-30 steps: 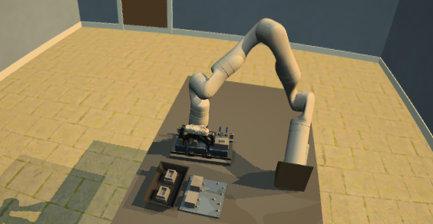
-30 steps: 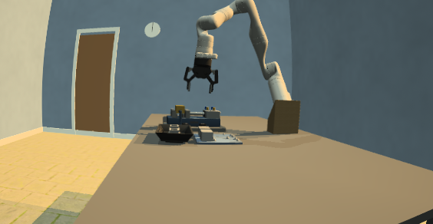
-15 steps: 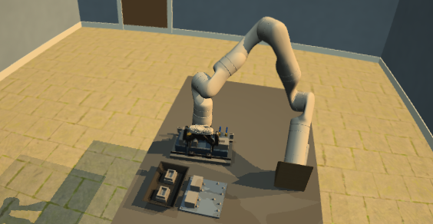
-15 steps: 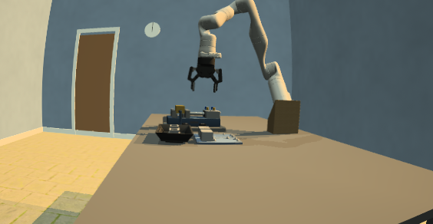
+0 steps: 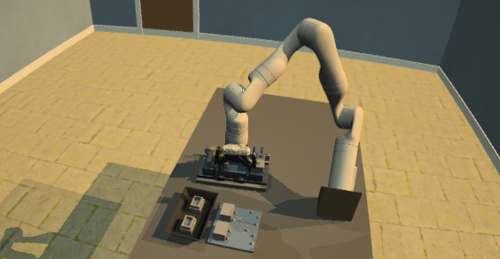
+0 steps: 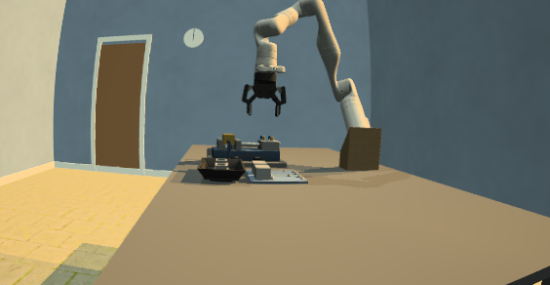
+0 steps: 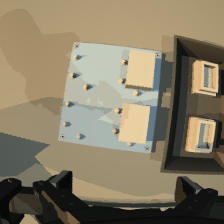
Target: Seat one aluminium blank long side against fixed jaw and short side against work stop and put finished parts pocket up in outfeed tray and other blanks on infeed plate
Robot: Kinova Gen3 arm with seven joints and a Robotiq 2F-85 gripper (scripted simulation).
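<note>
My gripper point(image 6: 263, 107) is open and empty, high in the air above the vise point(image 6: 249, 149). From above it shows over the vise point(image 5: 234, 168) in the top view. A brass-coloured block point(image 6: 228, 138) sits on top of the vise's left end. The wrist view looks down on the infeed plate point(image 7: 112, 97), where two pale blanks point(image 7: 141, 70) point(image 7: 134, 122) lie flat along the side nearest the tray. The dark outfeed tray point(image 7: 197, 105) holds two finished parts point(image 7: 205, 77) point(image 7: 200, 135), pocket up. My fingertips show at the bottom edge. I cannot see into the vise opening.
Small pins stand on the infeed plate point(image 5: 235, 225) around the blanks. The tray point(image 5: 191, 214) lies left of the plate, both in front of the vise. The arm's brown base box point(image 5: 339, 203) stands at the table's right side.
</note>
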